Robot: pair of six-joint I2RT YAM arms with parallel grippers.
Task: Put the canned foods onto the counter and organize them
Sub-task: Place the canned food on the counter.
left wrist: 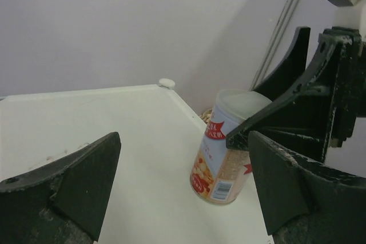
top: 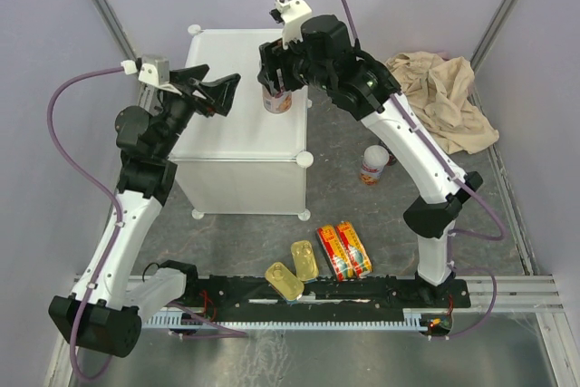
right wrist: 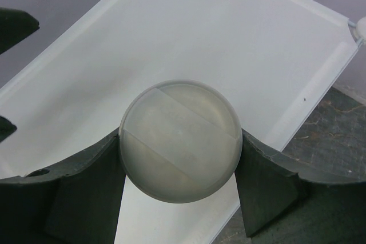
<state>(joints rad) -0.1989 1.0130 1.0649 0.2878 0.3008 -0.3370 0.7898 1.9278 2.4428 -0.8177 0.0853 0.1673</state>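
Hovering over the white surface (top: 231,138), left gripper (top: 230,94) stands wide, holding nothing. Right gripper (top: 276,86) clasps a white-and-red can (left wrist: 220,155) by its sides, standing near the surface's right edge. Second white-and-red can (top: 372,165) stands lower down, further right.

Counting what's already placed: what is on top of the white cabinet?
One white-and-red can stands near the right edge of the white cabinet, the right gripper closed around it. The surface under the can and gripper is hidden.

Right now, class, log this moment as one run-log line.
right gripper: shut on white-and-red can, counter top, right edge | left gripper: open, empty, above counter | table: second white-and-red can, two gold tins, two red-yellow tins
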